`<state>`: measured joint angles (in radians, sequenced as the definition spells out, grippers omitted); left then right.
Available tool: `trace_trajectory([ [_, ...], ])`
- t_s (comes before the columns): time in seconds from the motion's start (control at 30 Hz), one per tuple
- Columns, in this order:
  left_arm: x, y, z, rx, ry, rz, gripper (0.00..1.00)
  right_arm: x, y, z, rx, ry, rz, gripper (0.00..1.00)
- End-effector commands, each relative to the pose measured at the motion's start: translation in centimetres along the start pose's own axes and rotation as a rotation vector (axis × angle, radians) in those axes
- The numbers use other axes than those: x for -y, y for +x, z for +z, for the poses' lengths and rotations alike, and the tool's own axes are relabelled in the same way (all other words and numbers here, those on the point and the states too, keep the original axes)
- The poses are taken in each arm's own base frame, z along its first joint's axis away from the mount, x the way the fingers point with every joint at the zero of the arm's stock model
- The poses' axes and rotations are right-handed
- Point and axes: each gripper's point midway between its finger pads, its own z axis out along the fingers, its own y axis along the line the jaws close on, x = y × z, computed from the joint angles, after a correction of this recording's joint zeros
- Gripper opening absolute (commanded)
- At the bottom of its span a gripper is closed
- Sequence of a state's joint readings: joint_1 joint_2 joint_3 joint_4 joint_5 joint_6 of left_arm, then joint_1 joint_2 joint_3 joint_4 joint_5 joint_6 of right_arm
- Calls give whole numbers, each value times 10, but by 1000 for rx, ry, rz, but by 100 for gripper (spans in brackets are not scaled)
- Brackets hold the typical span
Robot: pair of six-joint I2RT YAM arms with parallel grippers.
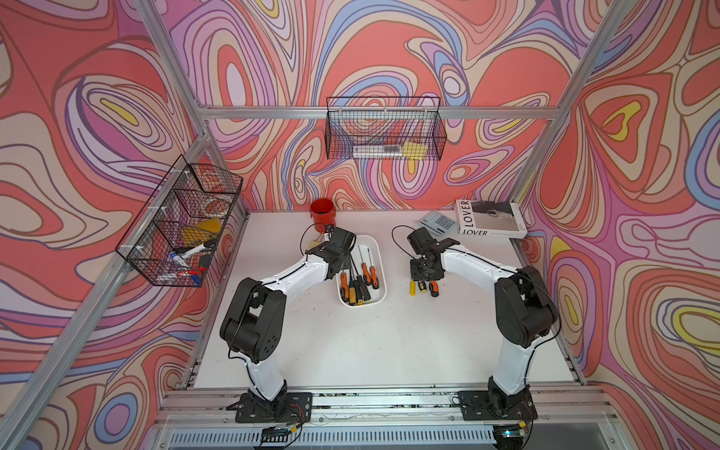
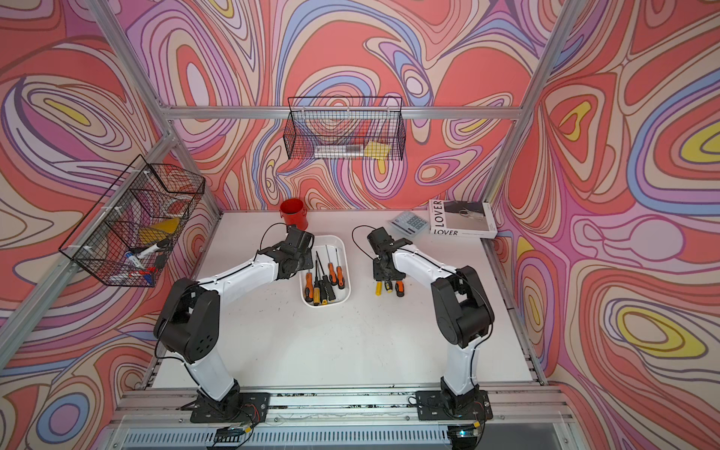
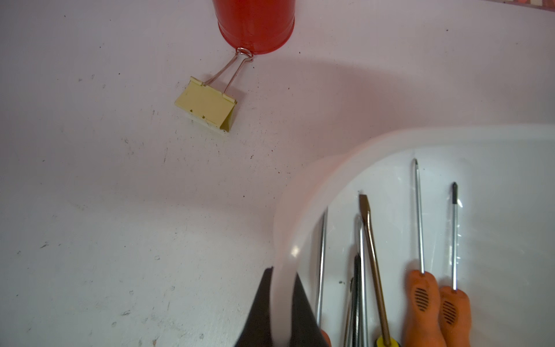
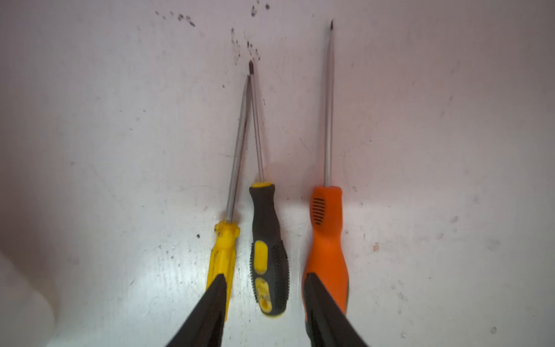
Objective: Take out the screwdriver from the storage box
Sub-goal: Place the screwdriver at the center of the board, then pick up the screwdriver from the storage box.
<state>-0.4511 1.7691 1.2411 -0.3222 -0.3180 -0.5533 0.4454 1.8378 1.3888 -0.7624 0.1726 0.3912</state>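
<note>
Tabletop (image 1: 389, 343) of scuffed, speckled white is enclosed by walls (image 1: 389, 58) printed with red, pink and lilac swirls and braced by an aluminium frame (image 1: 374, 113). Two black wire baskets are hung on the walls, one (image 1: 383, 128) far behind the storage box (image 1: 378, 257) and one (image 1: 179, 226) well off to its left. The storage box, a shallow white tub, is set near the middle of the table, and several screwdrivers (image 1: 356, 280) are laid lengthwise in it. A red cup (image 1: 322, 215) is stood just behind the box's far left corner, and the wire handle of a yellow binder clip (image 3: 207, 105) reaches the cup's base. A book (image 1: 489, 220) and a calculator (image 1: 438, 224) are placed at the back, far to the right of the box.

The left arm (image 1: 296, 272) is bent forward to the box's left side. The left gripper (image 3: 283, 272) is clamped narrowly on the box's rim, one finger outside the wall and one inside. The right arm (image 1: 475, 265) is folded inward and pointed down at the table to the right of the box. The right gripper (image 4: 265, 275) is held with its jaws apart, and nothing is gripped.

Outside the box, on the bare table to its right, a yellow screwdriver (image 4: 223, 243), a black-and-yellow screwdriver (image 4: 267, 228) and an orange screwdriver (image 4: 327, 240) are laid side by side. The black-and-yellow screwdriver is seen between the parted fingers, whose tips are seen over the handles on either side.
</note>
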Motion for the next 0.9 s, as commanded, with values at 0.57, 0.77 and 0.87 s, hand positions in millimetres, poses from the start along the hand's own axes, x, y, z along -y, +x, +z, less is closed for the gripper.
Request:
trace_trajectory([
  [0.57,5,-14,-16,42,12,-18,0,-162,1,-107,167,-661,-161,66],
  [0.77,4,-12,-16,42,11,-20,0,-188,19,-74,75,-657,-181,64],
  [0.87,4,-12,-17,45,10,-17,0,-195,26,-61,46,-638,-189,64],
])
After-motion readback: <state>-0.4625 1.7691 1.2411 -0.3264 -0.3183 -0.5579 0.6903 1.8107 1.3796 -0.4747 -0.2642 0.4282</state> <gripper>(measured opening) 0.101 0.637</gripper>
